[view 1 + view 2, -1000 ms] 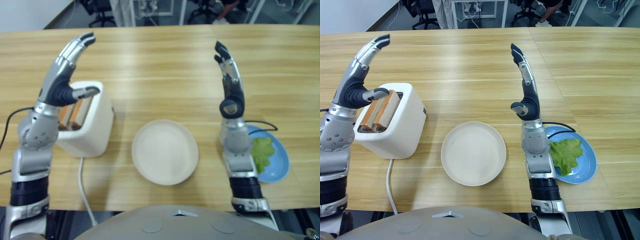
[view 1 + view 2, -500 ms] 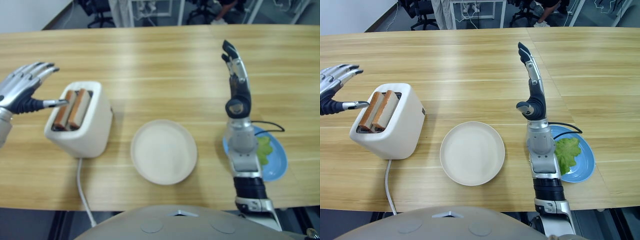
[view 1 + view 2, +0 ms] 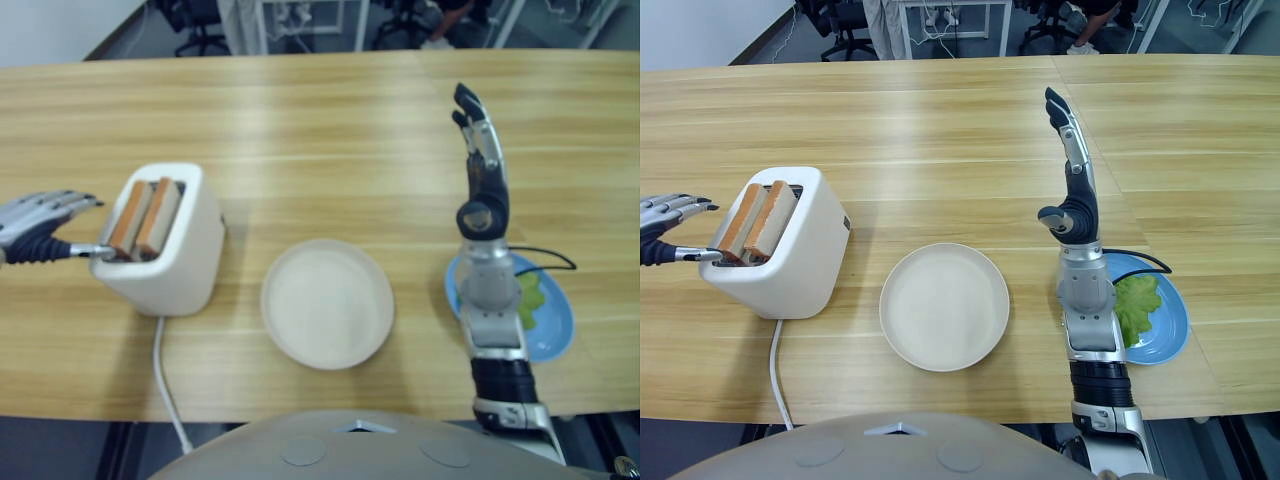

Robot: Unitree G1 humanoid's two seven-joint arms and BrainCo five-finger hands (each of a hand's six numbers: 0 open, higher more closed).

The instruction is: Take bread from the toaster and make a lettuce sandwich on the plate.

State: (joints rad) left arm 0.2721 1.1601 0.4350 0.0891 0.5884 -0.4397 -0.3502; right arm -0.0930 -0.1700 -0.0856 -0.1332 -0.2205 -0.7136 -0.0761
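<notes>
1. The two bread slices (image 3: 758, 220) are standing side by side in the slots of the white toaster (image 3: 800, 275), with their browned top edges sticking out above it. The toaster is sitting on the wooden table (image 3: 940, 130), left of the empty cream plate (image 3: 945, 305).
2. The left hand (image 3: 662, 228) is hovering just beside the toaster's left side, fingers spread and loose, gripping nothing. One fingertip is reaching toward the toaster wall, and I cannot tell whether it is touching.
3. The right hand (image 3: 1075, 185) is standing upright near the blue plate (image 3: 1175, 332), fingers straight and released, carrying nothing.
4. The lettuce leaf (image 3: 1137, 303) is lying on that blue plate, to the right of the cream plate.
5. The toast is probably handling as a light, stiff but crumbly thing. A pinch across the broad faces at the exposed top edge, with a straight lift, is looking like the safest hold, since squeezing hard is likely to crack it.
6. The lettuce is looking soft, limp and easily torn, so a gentle grip near its edge is seeming best.
7. The toaster's cord (image 3: 775, 375) is trailing toward the table's near edge.
</notes>
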